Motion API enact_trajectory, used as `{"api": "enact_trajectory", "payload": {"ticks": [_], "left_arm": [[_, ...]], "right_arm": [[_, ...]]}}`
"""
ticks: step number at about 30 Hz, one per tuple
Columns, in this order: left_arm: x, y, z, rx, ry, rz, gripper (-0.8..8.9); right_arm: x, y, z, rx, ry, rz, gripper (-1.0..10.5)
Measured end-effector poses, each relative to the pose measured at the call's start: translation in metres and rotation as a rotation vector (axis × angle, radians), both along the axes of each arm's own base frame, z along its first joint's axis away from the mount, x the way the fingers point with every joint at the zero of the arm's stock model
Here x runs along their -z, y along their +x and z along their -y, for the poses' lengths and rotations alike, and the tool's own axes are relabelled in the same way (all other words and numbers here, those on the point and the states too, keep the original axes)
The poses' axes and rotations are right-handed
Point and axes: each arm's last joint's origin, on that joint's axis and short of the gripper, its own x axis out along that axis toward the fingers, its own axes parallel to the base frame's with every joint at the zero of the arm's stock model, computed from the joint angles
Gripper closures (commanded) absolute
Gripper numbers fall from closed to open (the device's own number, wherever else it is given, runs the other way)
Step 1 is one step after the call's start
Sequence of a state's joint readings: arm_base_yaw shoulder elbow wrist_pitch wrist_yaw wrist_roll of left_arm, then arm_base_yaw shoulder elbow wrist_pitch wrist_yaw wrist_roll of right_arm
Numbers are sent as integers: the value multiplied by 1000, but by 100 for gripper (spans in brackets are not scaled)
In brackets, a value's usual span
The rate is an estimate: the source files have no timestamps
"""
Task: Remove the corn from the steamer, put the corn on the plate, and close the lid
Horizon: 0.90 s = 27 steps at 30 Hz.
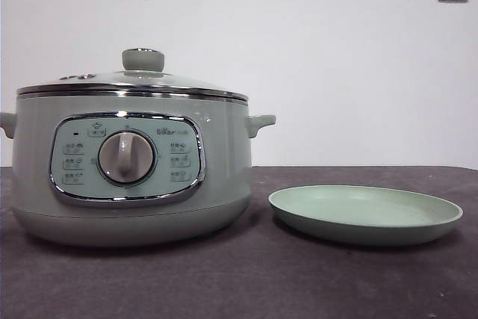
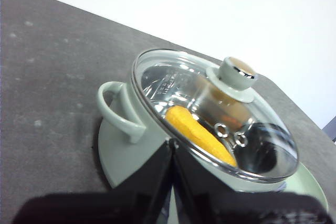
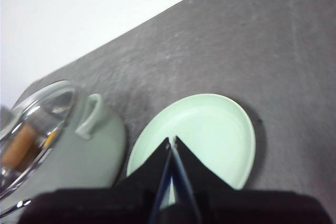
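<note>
A: Where is the corn (image 2: pixel 198 133) seen?

B: Inside the steamer (image 1: pixel 127 162), under the seated lid (image 1: pixel 134 80); the plate (image 1: pixel 366 214) is set at its 3 o'clock, bare

A: And the grippers?

B: Left gripper (image 2: pixel 172 148) and right gripper (image 3: pixel 171 145) are held above, fingers pressed together. The glass lid could be dropped if its knob (image 1: pixel 143 58) is pinched off-centre

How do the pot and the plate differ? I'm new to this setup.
The pot is tall and deep; the plate is shallow and low. The pot is covered by a glass lid with corn inside; the plate lies open and bare. The pot is wider. Both are round and pale green.
</note>
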<state>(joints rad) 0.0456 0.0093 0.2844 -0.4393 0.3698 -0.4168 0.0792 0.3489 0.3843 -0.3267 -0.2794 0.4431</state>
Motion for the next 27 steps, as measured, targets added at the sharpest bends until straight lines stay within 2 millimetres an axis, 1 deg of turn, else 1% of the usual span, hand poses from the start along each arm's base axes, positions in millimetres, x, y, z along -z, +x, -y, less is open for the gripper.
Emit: {"api": "enact_trajectory", "payload": {"ticks": [6,11,15,19,22,24,25,26,27], "left_arm": [[-20,0,1,38,-3,-24,822],[-41,8,2,100,25,-70,822],[-61,19,3,160,71,-114,822],[-80,31,3,237,123,-170,821],[-92,41,4,283,158,-226,817],[-100,48,4,310,177,-258,811],[-103,52,5,326,185,-267,792],[-107,55,5,340,191,-268,735],[-110,59,6,353,195,-269,630]], "right_arm": [[-36,14,-3,-90,-75,-8,955],[-57,24,-5,-182,-130,-48,948],[-71,33,-8,-281,-169,-88,946],[-76,41,-11,-394,-196,-165,946],[-75,48,-12,-456,-202,-244,944],[-73,52,-13,-477,-205,-271,912],[-72,54,-13,-482,-208,-277,874],[-71,55,-14,-487,-210,-281,837],[-71,56,-14,-492,-213,-283,791]]}}
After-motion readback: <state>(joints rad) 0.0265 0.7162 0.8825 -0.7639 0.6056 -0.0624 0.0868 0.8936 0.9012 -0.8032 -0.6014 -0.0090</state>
